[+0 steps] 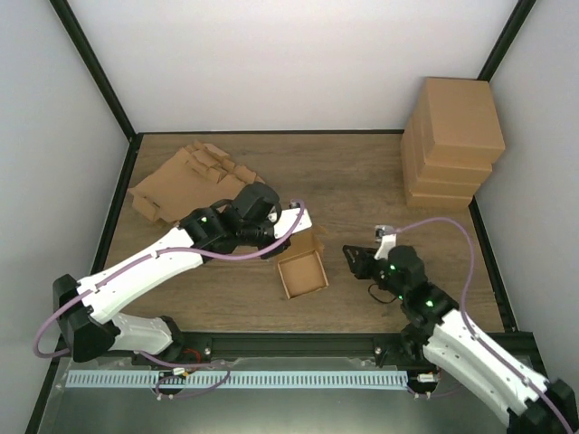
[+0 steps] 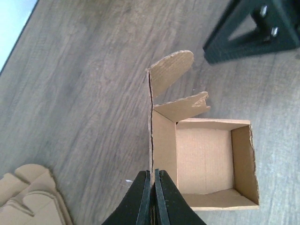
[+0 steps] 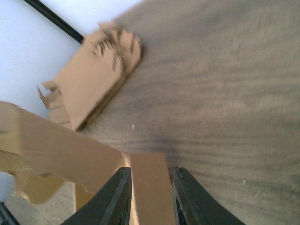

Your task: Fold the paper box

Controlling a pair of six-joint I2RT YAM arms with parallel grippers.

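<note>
An open brown cardboard box (image 1: 303,271) sat between the left gripper (image 1: 297,221) and right gripper (image 1: 355,255); flat brown cardboard blanks (image 1: 181,185) lay beyond the left, stacked brown cardboard boxes (image 1: 452,145) beyond the right.

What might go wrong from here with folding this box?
1. The left gripper pinches only one thin wall of the box; a hard pull may bend or tear that wall.
2. The right gripper is open and apart from the box; pushing on the loose flaps could slide or twist the box instead of folding them.
</note>
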